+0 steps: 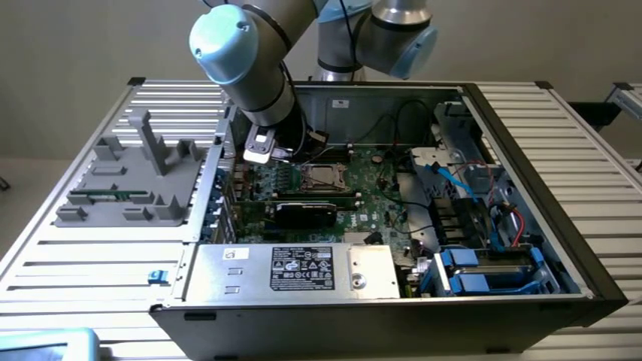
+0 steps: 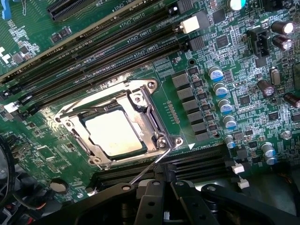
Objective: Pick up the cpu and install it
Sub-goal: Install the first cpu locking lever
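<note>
The small square silver-topped cpu (image 2: 116,133) lies flat in the shiny metal-framed socket (image 2: 140,97) on the green motherboard (image 2: 206,122), bright face up, with the frame's plate over its edges. The black gripper (image 2: 165,185) hovers just beside the socket's thin wire lever (image 2: 149,169), jaws closed on nothing. Whether it touches the lever I cannot tell. The step looks like locking the chip in, so any pressure should go on the lever alone, along its swing, never on the chip's top. Being square, the cpu has no long axis, and its sides run parallel with the frame.

You see the arm (image 1: 263,90): silver-grey tubular links, pale blue round joint caps (image 1: 225,37), a black cable (image 1: 347,30) alongside. Your gripper (image 2: 164,187): matte black, with round recessed holes (image 2: 125,187).
</note>
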Motion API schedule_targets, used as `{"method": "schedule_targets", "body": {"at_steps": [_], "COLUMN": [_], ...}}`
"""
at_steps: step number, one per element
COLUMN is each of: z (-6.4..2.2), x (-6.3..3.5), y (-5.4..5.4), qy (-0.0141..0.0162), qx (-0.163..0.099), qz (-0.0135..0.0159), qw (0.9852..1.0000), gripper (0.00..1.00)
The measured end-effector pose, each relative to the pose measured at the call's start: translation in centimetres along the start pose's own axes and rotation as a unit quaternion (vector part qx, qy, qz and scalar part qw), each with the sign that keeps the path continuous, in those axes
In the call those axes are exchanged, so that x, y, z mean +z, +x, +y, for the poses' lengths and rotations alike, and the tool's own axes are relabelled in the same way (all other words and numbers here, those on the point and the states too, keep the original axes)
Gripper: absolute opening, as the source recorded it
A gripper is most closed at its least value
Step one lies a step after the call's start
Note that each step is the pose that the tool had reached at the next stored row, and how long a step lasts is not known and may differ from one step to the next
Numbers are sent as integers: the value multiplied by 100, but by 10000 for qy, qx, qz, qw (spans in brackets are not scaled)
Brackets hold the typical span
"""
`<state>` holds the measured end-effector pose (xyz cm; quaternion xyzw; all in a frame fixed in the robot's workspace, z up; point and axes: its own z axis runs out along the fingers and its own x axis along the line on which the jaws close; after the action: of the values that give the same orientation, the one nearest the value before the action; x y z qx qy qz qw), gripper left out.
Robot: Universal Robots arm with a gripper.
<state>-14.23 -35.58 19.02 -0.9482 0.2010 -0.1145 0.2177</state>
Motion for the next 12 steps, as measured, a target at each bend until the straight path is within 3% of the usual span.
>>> {"method": "schedule_targets", "body": {"at_steps": [7,12], "z": [0,0], "x": [0,0], "y": [0,0], "qy": [-7,2], "qx": [-54,-76], "qz": [-18,13], "qw": [10000,10000], "gripper": [11,11]}}
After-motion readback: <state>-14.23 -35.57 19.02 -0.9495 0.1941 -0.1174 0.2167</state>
